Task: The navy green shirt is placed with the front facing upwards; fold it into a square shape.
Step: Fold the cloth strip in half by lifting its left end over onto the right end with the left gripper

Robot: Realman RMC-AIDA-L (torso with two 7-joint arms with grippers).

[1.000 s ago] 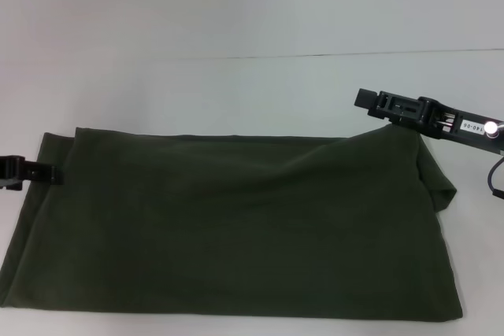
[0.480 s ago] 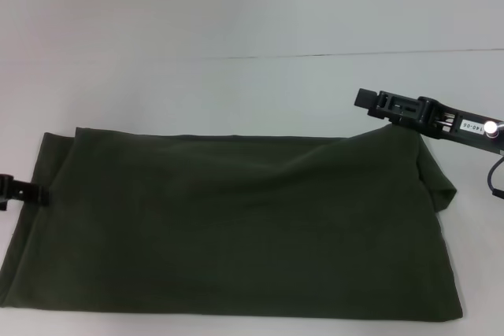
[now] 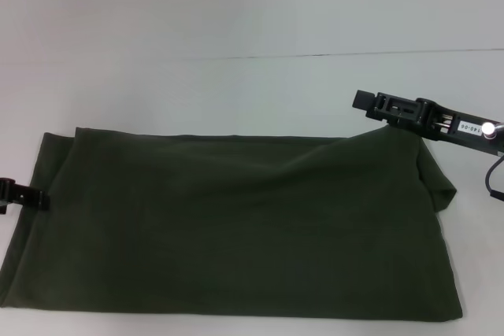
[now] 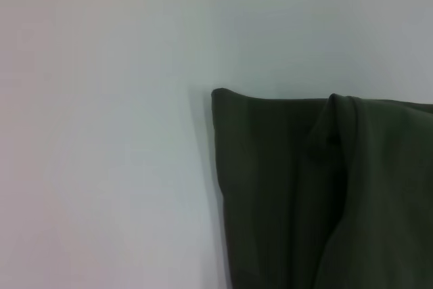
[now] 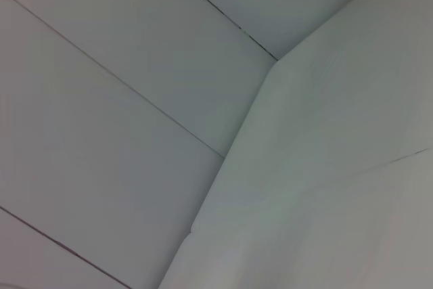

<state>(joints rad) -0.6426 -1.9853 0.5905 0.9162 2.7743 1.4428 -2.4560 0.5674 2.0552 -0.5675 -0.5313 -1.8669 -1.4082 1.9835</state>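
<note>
The navy green shirt (image 3: 236, 226) is lying folded into a wide band across the white table (image 3: 236, 92), plain side up, with its far right corner resting on the surface. The right gripper (image 3: 386, 109) is hanging above that corner, and whether it is clenched on the cloth cannot be told. The left gripper (image 3: 24, 194) is sitting at the shirt's left edge, and whether its fingers are released or clenched cannot be told either.

A pale, plain worktop (image 3: 236, 92) fills the head view under soft, even light, a thin dark seam crossing its far part, while the right wrist view shows light panelled surfaces split by thin dark lines.
</note>
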